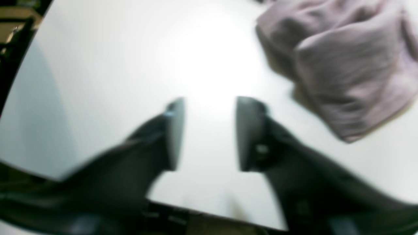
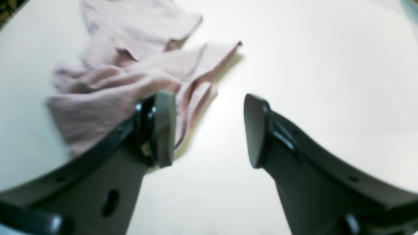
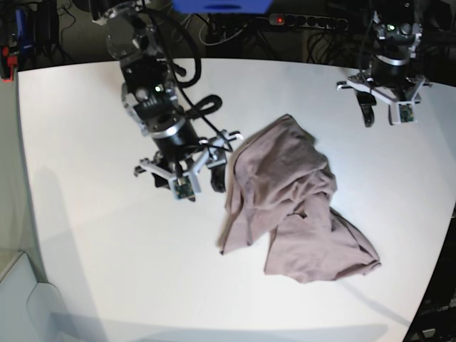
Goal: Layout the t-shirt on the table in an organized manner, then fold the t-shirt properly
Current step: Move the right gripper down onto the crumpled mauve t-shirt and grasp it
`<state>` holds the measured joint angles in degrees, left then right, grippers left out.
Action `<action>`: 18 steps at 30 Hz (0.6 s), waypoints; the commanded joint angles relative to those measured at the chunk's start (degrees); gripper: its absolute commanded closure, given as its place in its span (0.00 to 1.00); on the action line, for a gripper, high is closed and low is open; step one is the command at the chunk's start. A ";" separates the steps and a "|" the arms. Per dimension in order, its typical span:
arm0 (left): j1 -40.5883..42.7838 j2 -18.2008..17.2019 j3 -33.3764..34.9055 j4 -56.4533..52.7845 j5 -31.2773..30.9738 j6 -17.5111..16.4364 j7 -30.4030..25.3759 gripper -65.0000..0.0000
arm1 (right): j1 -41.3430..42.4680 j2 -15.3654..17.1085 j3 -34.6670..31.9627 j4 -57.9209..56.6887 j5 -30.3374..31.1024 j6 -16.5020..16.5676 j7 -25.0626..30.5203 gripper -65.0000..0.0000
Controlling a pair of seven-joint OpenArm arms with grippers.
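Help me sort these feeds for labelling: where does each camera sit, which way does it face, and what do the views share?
Left wrist: sits on the left arm behind the left gripper, facing down and forward; its two open fingers frame bare table, t-shirt at upper right.
Right wrist: sits behind the right gripper, facing down; open fingers, one beside the t-shirt.
Base: high up, looking down on the table; both arms show, right gripper beside the t-shirt, left gripper farther away.
Shared: all three show the crumpled t-shirt and the table.

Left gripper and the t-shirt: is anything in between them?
No. In the base view only bare white table lies between the left gripper and the t-shirt. The gripper is open and empty.
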<state>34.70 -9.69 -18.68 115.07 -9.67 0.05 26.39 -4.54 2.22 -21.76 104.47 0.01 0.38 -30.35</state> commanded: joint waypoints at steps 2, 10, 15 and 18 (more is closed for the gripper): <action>0.07 -0.28 -0.18 1.02 -0.22 0.17 -1.64 0.46 | 3.70 -1.30 0.09 -3.67 0.03 -0.07 1.38 0.48; 2.71 -0.20 -0.80 1.02 -0.22 -0.01 -1.91 0.46 | 15.22 -4.20 -2.37 -19.50 0.30 -0.07 2.08 0.48; 5.70 -0.11 -0.88 1.02 -0.22 0.08 -2.17 0.46 | 20.32 -7.80 -2.55 -29.34 0.30 -0.07 4.99 0.48; 7.19 -0.11 -0.88 1.02 -0.22 0.08 -2.17 0.46 | 22.34 -9.38 -2.55 -34.36 0.30 -0.07 6.22 0.48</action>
<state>41.04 -9.52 -19.31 115.09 -9.89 -0.19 25.08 16.49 -6.61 -24.32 68.99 0.27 0.21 -25.80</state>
